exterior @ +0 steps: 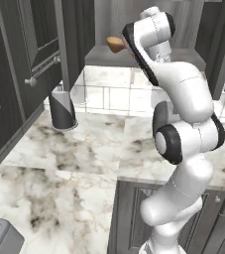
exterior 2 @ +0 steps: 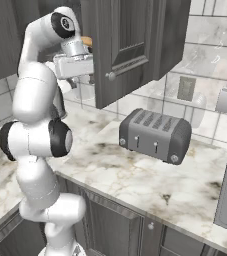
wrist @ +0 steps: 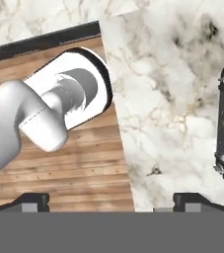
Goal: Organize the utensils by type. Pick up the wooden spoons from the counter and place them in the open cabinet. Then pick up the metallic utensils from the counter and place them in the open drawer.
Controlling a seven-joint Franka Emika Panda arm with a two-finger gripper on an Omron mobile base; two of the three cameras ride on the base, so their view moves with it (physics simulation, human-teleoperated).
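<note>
The tan bowl of a wooden spoon (exterior: 115,44) rests at the front of the open cabinet's light grey shelf (exterior: 101,57), its handle hidden behind my arm. From the other side the same spoon (exterior 2: 87,41) peeks out beside the open cabinet door (exterior 2: 130,45). My gripper (wrist: 114,202) is open, fingertips far apart with nothing between them, looking down from high above the marble counter (wrist: 168,89). My wrist (exterior 2: 74,65) hangs just below the spoon. The metallic utensils and the drawer are out of view.
A grey toaster (exterior 2: 155,135) stands on the counter to the right. A striped black and white canister (exterior: 62,106) stands by the back wall at left. A dark cabinet door with a bar handle (exterior: 42,72) juts out at left.
</note>
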